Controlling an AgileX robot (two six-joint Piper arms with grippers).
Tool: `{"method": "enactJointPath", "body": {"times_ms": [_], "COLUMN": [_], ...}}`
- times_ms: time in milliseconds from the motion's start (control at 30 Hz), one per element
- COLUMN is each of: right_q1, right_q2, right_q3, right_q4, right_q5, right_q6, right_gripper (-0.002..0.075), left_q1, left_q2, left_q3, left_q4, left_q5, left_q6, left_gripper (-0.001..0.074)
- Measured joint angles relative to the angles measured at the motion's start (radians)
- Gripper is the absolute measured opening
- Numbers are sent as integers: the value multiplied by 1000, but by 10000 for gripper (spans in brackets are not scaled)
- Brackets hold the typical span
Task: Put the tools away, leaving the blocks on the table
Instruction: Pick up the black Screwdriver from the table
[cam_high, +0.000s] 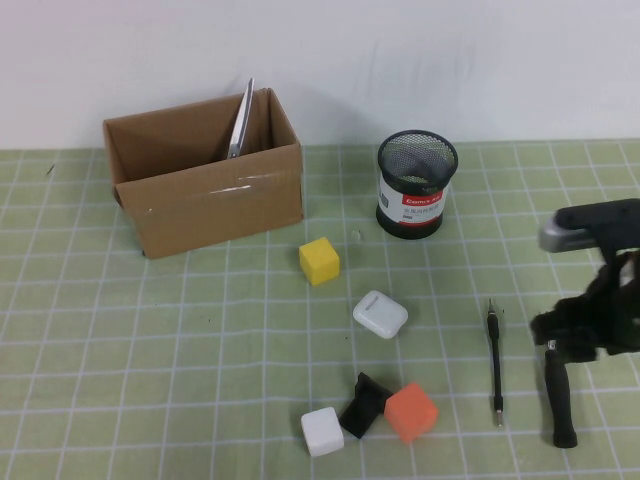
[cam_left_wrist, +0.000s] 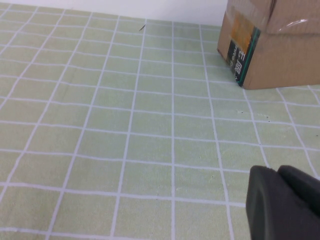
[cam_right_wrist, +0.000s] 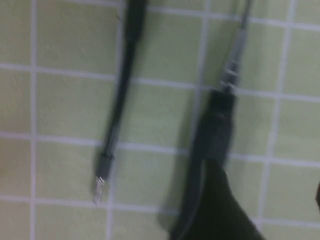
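Box (cam_high: 205, 190) far left on table (cam_high: 120, 340), scissors (cam_high: 240, 122) standing in it. Mesh cup (cam_high: 416, 184) to its right. Cube (cam_high: 319, 261) near of the box, earbud case (cam_high: 380, 315) just right and nearer. Nearest row, touching: cube (cam_high: 322, 432), angular piece (cam_high: 364, 404), cube (cam_high: 411, 412). Thin screwdriver (cam_high: 495, 363) to the right; thick screwdriver (cam_high: 560, 395) right of it, under right gripper (cam_high: 575, 335). Left gripper (cam_left_wrist: 282, 205) well nearer than the box.

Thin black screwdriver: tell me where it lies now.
In the high view, the thin black screwdriver lies on the mat's right side, between the orange block and the right gripper.
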Motion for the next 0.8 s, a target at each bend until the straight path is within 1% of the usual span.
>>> {"method": "enactJointPath", "body": {"times_ms": [133,367,400,433,500,533,700,800], "right_q1": [33,37,38,38,39,41,41,41], "right_q2": [53,180,195,214,237,239,230,181], "right_q3": [-1,-7,-7,-7,-14,-17,-19,-30], "right_q4": [-14,-24,-24,-26,-20,-22,-24,-38], "right_q5": [-60,-133,-137,-142,-146,-140,-142,-142], "right_q6": [57,93,104,113,126,129,136,136], "right_gripper": [353,344,328,293,170,144,147,147], "left_q1": [0,0,0,0,0,0,0,0], "left_q2": [0,0,0,0,0,0,0,0], "left_q3": [0,0,0,0,0,0,0,0], "left_q4": [0,0,0,-2,-2,-2,-2,-2], "left_q5": [0,0,0,0,0,0,0,0], "left_q6": [0,0,0,0,0,0,0,0], "left_gripper": [-1,-1,-1,-1,-1,-1,-1,-1]}}
